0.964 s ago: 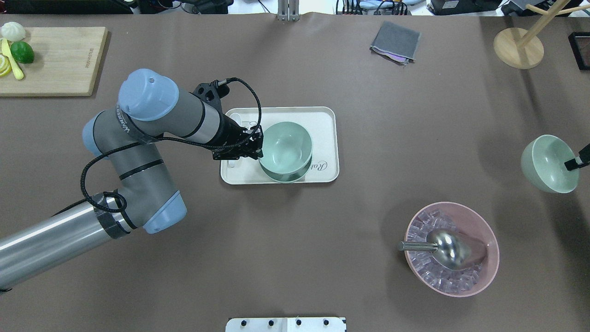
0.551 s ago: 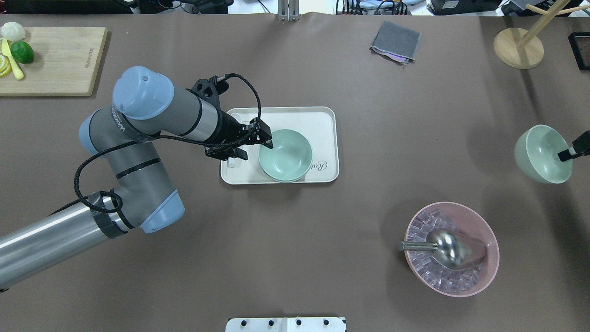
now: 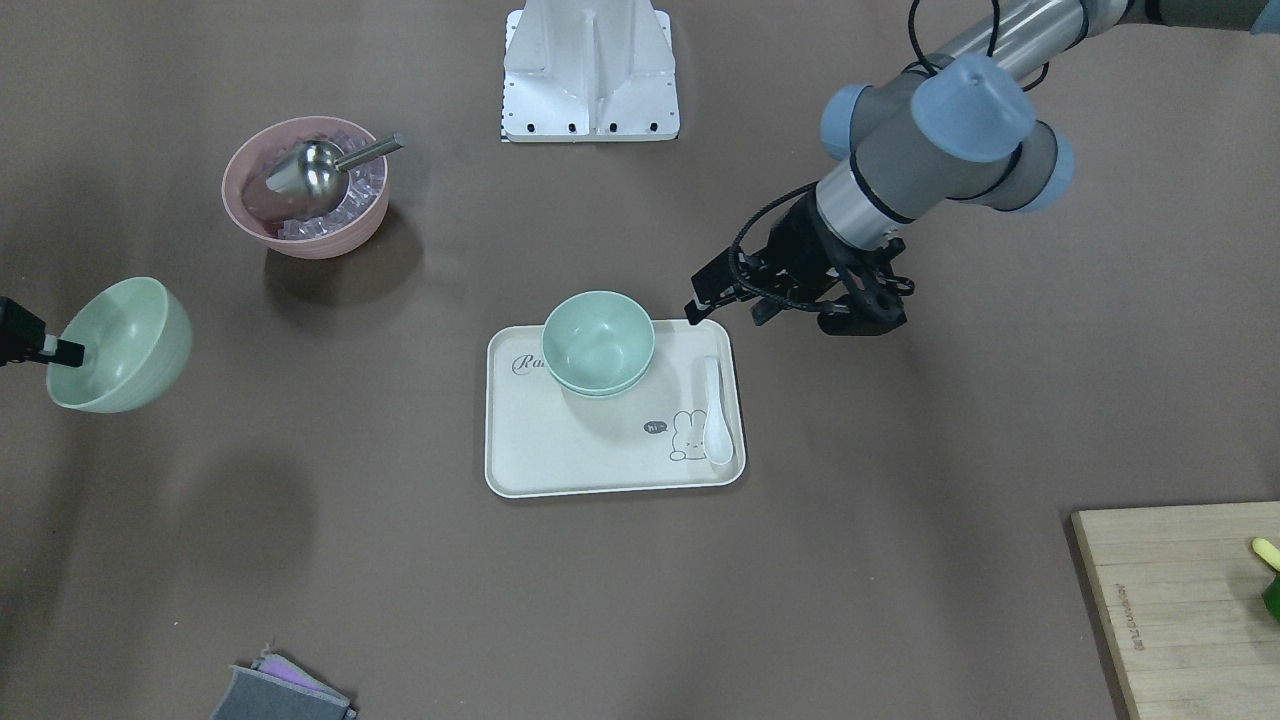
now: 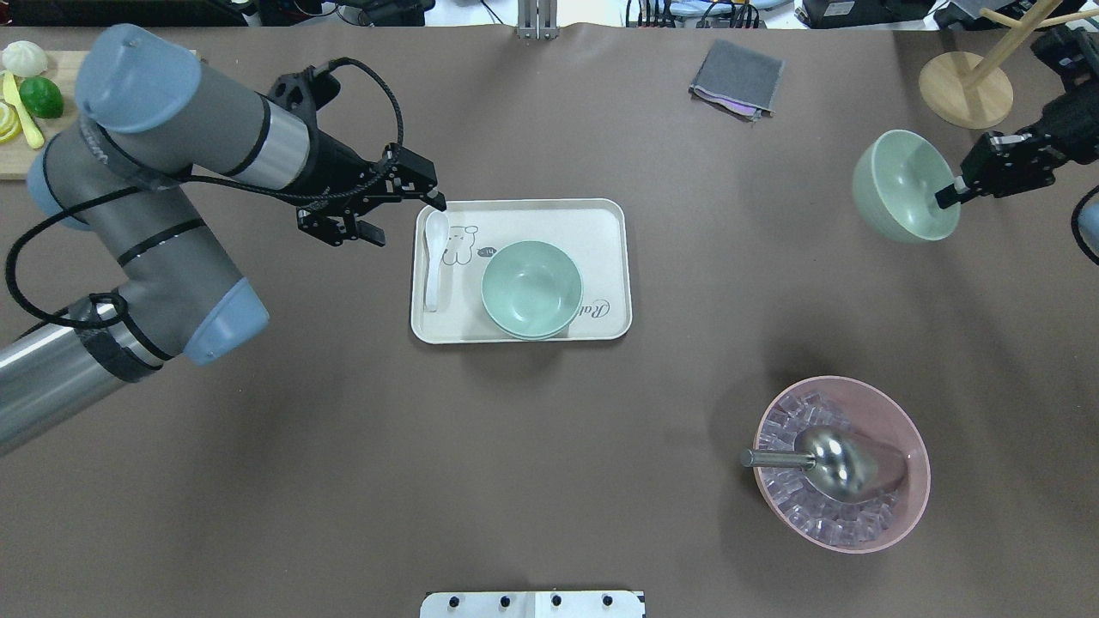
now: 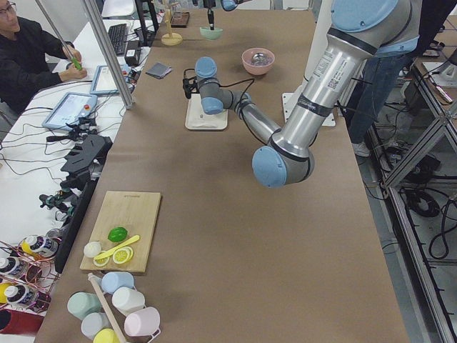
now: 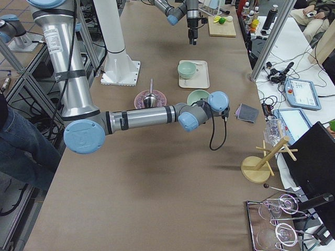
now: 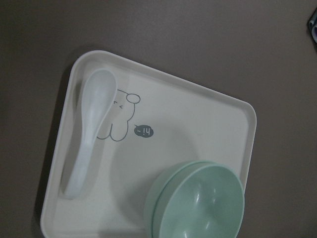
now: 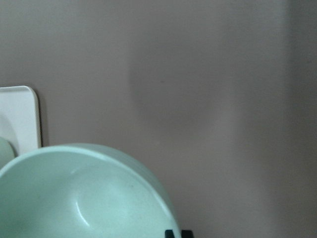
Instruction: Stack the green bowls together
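Two pale green bowls (image 4: 532,289) sit nested on the white tray (image 4: 601,225); they also show in the front view (image 3: 598,342) and the left wrist view (image 7: 198,201). My left gripper (image 4: 409,221) is open and empty, raised beside the tray's far left corner and apart from the bowls. My right gripper (image 4: 944,197) is shut on the rim of the third green bowl (image 4: 901,184) and holds it tilted in the air at the right. That bowl fills the bottom of the right wrist view (image 8: 84,198).
A white spoon (image 4: 435,257) lies along the tray's left side. A pink bowl (image 4: 920,468) of ice with a metal scoop (image 4: 828,459) stands front right. A grey cloth (image 4: 737,77) and a wooden stand (image 4: 966,90) lie far right. A cutting board (image 3: 1180,600) lies far left.
My left gripper set its bowl into the bowl on the tray, opened, and drew back to the left. My right gripper carried its bowl farther and toward the tray.
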`<state>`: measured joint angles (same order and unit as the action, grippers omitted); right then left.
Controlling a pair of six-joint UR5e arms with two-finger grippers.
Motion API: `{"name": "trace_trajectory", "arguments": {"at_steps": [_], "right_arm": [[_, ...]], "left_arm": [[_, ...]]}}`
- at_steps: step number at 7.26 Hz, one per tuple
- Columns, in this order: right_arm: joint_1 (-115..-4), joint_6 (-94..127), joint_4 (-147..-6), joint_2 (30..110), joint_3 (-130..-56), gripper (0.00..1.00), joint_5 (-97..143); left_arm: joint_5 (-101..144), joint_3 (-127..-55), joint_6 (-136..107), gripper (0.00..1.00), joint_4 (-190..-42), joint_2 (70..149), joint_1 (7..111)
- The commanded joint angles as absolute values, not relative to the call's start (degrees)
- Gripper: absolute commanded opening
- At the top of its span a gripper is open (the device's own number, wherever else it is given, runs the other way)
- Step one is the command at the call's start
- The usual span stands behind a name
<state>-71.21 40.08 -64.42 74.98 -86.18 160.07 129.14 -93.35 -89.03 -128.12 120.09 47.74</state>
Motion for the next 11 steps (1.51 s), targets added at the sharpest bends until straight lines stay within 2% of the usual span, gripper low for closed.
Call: {"name": "trace_trajectory", "arguments": {"at_steps": [1,3,5,11], "right_arm": [[-64.63,51.28,-64.16,66.65,-86.48,0.00,159.00],[-56.73,58.59,-63.98,60.94,-86.84,0.00,153.23],[-50.04,62.05,-63.98,58.45,-86.49,0.00,145.58],[-45.00,63.54,-62.67,53.80,-85.87,0.00,142.21]], "left_arm": [[130.60,-96.23,-84.06,0.99,-127.97,114.55,53.06],[134.36,-98.51,-76.76,0.99,-127.71,108.31,57.37],[136.14,-98.53,-74.89,0.99,-127.79,107.32,59.68],[136.05,-96.95,-74.71,0.99,-127.79,107.31,59.24]]}}
